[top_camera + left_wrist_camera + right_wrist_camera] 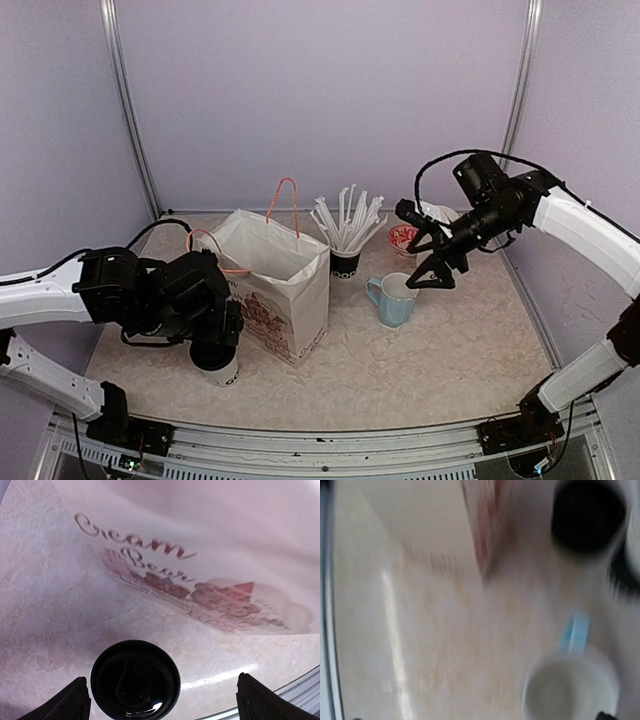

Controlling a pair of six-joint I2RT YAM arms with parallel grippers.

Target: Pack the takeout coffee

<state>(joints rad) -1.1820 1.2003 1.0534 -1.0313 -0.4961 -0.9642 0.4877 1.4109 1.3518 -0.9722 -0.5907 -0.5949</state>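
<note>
Where the lidded cup (220,373) stands, a paper bag (285,290) rises just beside it.

A robot-lab test booth dressed up as a coffee counter, not a real café. Plain pale lilac wall panels (320,90) close in three sides, joined at the corners by bare grey metal posts (128,110). The beige marble-patterned tabletop (460,350) ends at the near side in a silver aluminium rail (330,438). Two white-and-black robot arms are bolted there, the left arm (40,300) and the right arm (590,225), with a black cable (440,160) looping loose. What stands on the table is coffee-shop stock: a white paper carrier bag with salmon cord handles (285,290) printed "Cream" and "Bear", a dark cup stuffed with white wrapped straws (345,264), a light-blue ceramic mug (397,300) – and a white paper takeout cup with a black plastic lid (225,375)
</note>
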